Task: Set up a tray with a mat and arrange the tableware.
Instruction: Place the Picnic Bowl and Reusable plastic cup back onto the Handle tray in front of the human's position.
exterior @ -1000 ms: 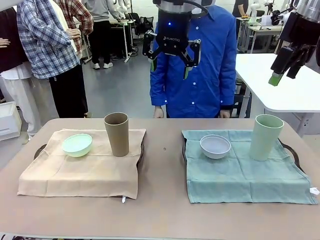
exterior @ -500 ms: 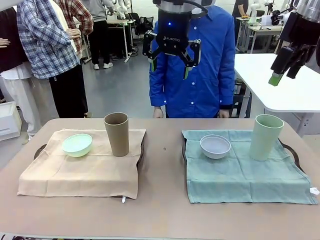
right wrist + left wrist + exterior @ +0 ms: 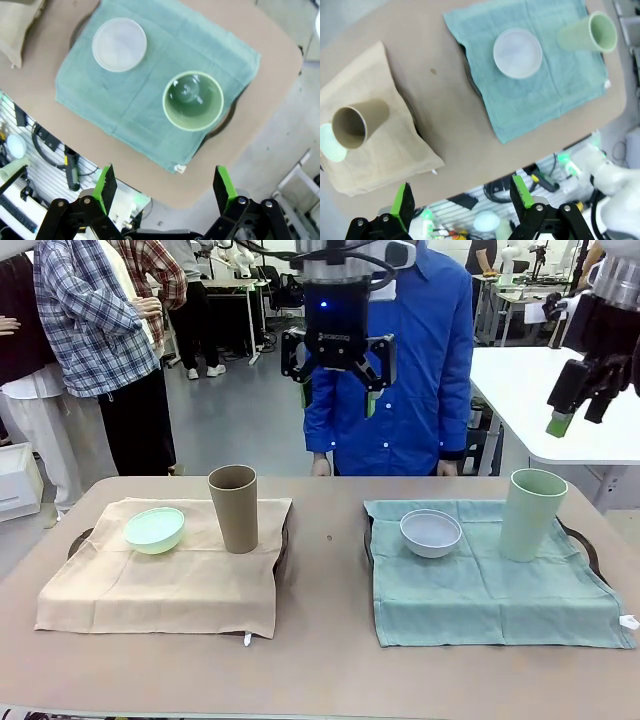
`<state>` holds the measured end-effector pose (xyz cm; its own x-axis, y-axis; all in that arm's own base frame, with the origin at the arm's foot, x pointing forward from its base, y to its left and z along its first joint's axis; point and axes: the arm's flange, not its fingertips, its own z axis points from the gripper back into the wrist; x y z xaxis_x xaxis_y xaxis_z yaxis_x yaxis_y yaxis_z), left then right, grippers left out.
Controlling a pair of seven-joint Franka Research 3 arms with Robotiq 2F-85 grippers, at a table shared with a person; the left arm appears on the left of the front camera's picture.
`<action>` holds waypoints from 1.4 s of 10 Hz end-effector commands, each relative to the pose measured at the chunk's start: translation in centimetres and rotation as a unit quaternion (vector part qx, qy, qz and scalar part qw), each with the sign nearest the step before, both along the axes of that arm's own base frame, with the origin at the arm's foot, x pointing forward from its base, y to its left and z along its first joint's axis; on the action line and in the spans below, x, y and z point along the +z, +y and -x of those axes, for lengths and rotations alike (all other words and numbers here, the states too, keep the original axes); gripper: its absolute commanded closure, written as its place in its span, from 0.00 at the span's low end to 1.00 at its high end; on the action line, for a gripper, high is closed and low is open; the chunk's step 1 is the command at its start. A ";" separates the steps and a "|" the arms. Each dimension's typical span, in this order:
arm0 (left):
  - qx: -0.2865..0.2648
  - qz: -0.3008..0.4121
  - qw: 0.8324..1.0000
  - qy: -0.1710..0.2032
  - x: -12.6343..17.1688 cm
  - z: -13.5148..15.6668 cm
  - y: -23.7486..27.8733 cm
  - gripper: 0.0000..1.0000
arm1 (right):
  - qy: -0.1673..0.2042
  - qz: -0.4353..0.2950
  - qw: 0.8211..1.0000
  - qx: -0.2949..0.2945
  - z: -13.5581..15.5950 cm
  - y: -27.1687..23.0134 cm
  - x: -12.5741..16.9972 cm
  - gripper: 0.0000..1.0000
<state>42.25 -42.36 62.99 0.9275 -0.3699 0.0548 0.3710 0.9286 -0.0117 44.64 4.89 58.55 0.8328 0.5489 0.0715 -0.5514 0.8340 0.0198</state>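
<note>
On the left, a beige mat [image 3: 160,585] covers a dark tray [image 3: 78,540] and carries a mint-green bowl [image 3: 155,530] and a tall tan-brown cup [image 3: 233,508]. On the right, a teal mat [image 3: 490,590] over another tray [image 3: 592,548] holds a white bowl [image 3: 431,533] and a tall pale-green cup [image 3: 533,514]. My left gripper [image 3: 337,365] hangs open high over the table's far middle, looking down on the tan cup [image 3: 357,122] and white bowl [image 3: 517,52]. Up at the right, my right gripper [image 3: 578,415] is open above the pale-green cup [image 3: 193,100] and white bowl [image 3: 119,44].
A person in a blue shirt [image 3: 420,370] stands at the far edge, hands near the table. Other people [image 3: 95,330] stand at the back left. A white table [image 3: 560,410] lies beyond the right side. Bare tabletop [image 3: 325,570] separates the two mats.
The left gripper has dropped slightly and the right gripper has shifted a little to the right and down. The tableware and mats have not moved.
</note>
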 end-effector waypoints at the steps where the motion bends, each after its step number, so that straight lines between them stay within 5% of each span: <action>1: -0.031 0.028 0.999 0.027 -0.3 1.9 5.2 0.00 | 0.015 0.040 0.998 -0.053 1.7 -0.7 -0.3 0.00; 4: -0.044 0.052 0.998 0.014 0.9 3.3 14.2 0.00 | 0.016 0.039 0.997 -0.062 2.8 -2.8 -0.3 0.00; 8: 0.031 0.080 0.996 -0.001 1.9 3.0 26.7 0.00 | 0.021 0.018 0.995 -0.091 2.6 -4.5 -0.7 0.00; 11: 0.116 0.170 0.978 -0.019 1.3 5.0 36.3 0.00 | 0.009 -0.113 0.990 -0.087 3.0 -7.3 0.6 0.00; 12: 0.141 0.205 0.968 -0.022 0.7 5.7 38.8 0.00 | 0.003 -0.193 0.976 -0.097 3.1 -9.1 1.1 0.00; 14: 0.176 0.307 0.935 -0.019 -0.7 7.7 43.0 0.00 | -0.013 -0.382 0.915 -0.127 4.3 -13.3 1.2 0.00</action>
<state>35.59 0.30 63.82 0.9877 0.0469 0.1489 0.0314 0.8747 -0.4837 41.13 -6.97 60.71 0.9337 0.2061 0.2928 -0.3306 0.8106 0.4834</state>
